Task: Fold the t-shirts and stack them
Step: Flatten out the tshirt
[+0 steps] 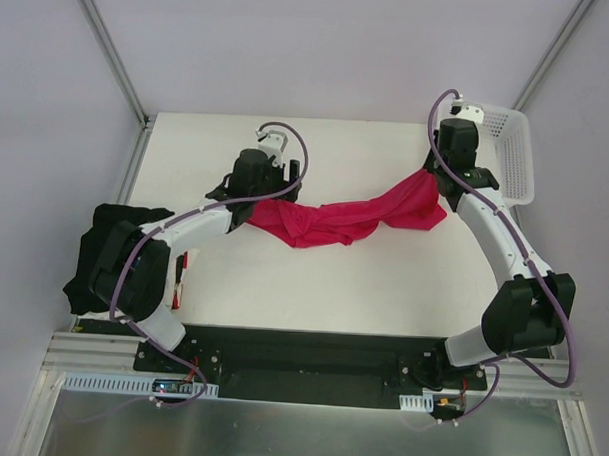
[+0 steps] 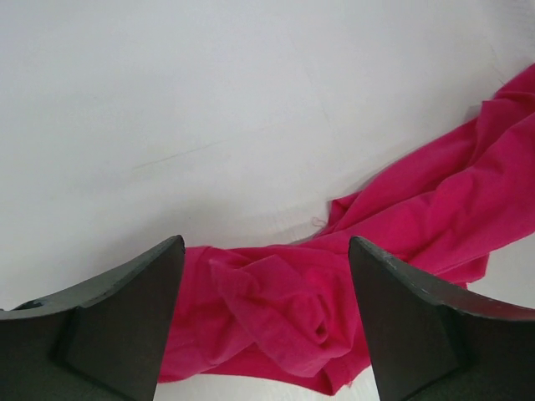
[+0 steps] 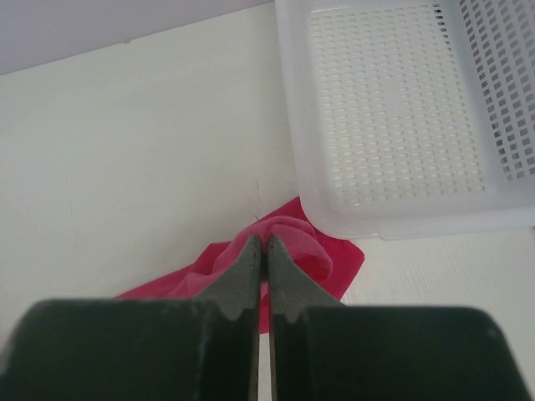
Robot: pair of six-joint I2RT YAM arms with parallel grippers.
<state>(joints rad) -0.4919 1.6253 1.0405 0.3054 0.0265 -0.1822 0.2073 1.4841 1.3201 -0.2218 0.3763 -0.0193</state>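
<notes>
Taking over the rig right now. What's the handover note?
Left gripper: open, fingers either side of the bunched left end of the pink t-shirt, not gripping.
Right gripper: shut on the shirt's right end, beside the basket.
The pink t-shirt lies crumpled across the table, unfolded. A dark pile of t-shirts sits at the left edge.
Done: no fold visible.
Left: spread, fold, stack.

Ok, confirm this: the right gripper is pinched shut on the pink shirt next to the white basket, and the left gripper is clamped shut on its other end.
One thing is wrong: the left gripper is open, spread over the bunched pink shirt, as the left wrist view shows. The right gripper is shut on the shirt beside the white basket.
</notes>
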